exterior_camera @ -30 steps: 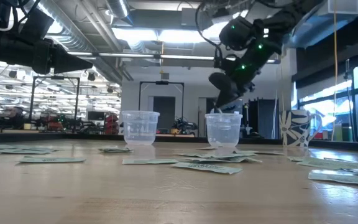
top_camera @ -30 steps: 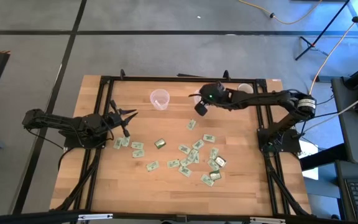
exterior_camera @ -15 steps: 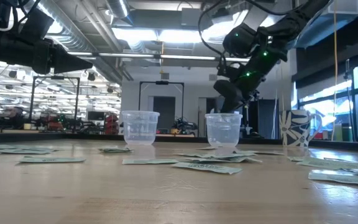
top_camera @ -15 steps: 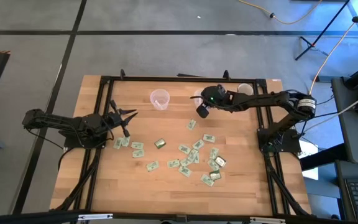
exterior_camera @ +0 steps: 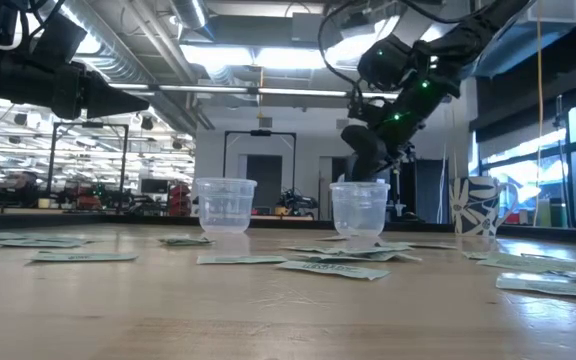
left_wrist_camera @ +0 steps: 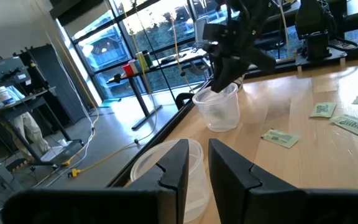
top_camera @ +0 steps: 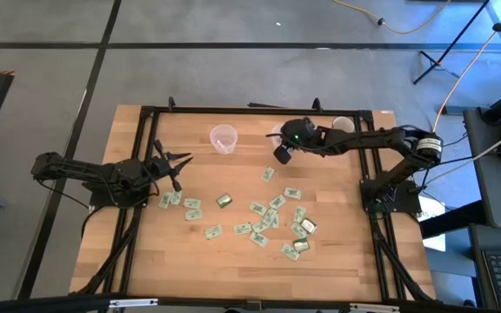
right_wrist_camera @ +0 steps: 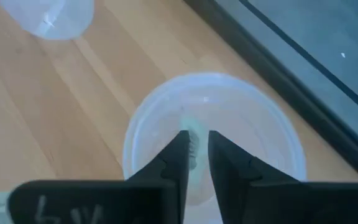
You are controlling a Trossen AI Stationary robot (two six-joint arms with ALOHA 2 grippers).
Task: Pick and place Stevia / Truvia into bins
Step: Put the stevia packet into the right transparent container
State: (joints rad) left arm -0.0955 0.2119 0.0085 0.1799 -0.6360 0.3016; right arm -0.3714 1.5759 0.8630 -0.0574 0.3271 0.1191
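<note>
Hovering over translucent cup (right_wrist_camera: 213, 134), right end effector (right_wrist_camera: 194, 146) slightly parted; pale green sachet (right_wrist_camera: 194, 140) in the cup below fingertips, released.

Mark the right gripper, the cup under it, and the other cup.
right gripper (right_wrist_camera: 196, 149), right wrist view, gap between fingertips.
cup under it (exterior_camera: 359, 205), low view, side wall.
other cup (top_camera: 223, 137), high view, its inside.

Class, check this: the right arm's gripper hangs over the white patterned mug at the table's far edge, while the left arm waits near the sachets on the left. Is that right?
One detail is wrong. The right gripper hangs over a round translucent plastic cup, not the mug; the right wrist view shows this. The left gripper does wait near the pale green paper sachets on the left.
</note>
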